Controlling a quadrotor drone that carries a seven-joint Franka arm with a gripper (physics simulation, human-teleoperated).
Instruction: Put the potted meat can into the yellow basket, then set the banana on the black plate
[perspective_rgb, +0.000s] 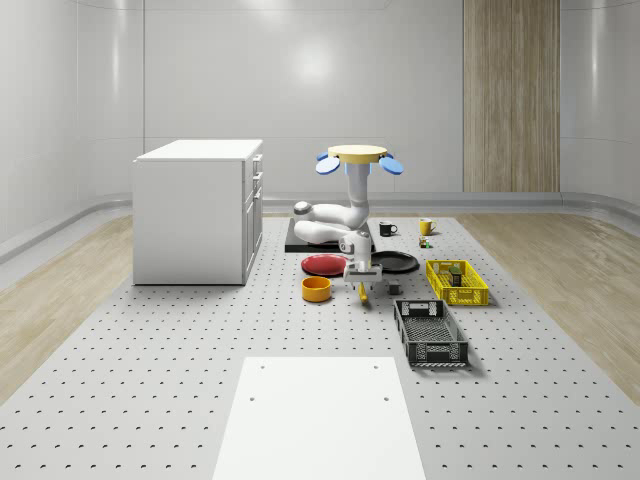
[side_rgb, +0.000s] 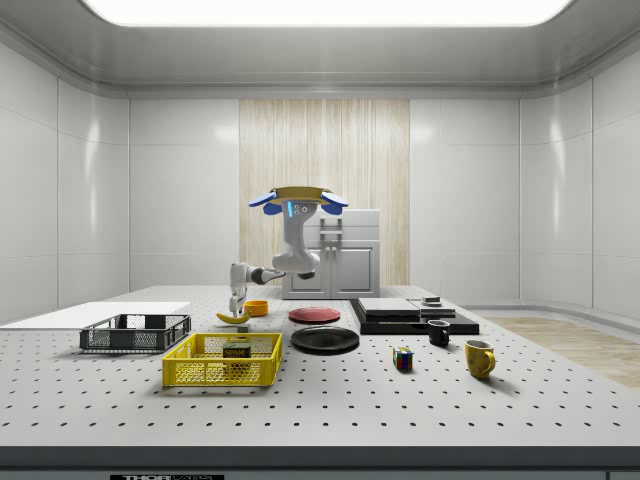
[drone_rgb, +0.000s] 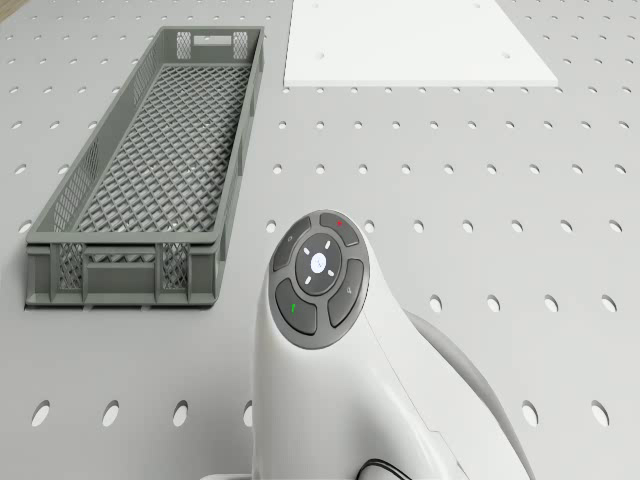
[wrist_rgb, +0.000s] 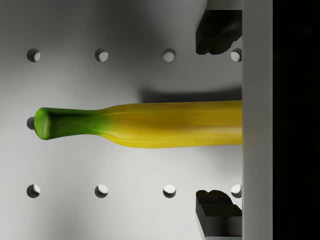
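The banana (wrist_rgb: 150, 124) is yellow with a green stem end. The basket (perspective_rgb: 457, 281) is yellow, the crate (drone_rgb: 150, 170) grey mesh, the two plates black (perspective_rgb: 394, 262) and red (perspective_rgb: 323, 264), and the bowl (perspective_rgb: 316, 289) orange. The drone (perspective_rgb: 358, 158) has blue rotors, and the table (perspective_rgb: 150, 380) is pale grey, dotted with holes.

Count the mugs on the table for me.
2: a black mug beside the dark slab, and a yellow mug nearer the side view's camera.
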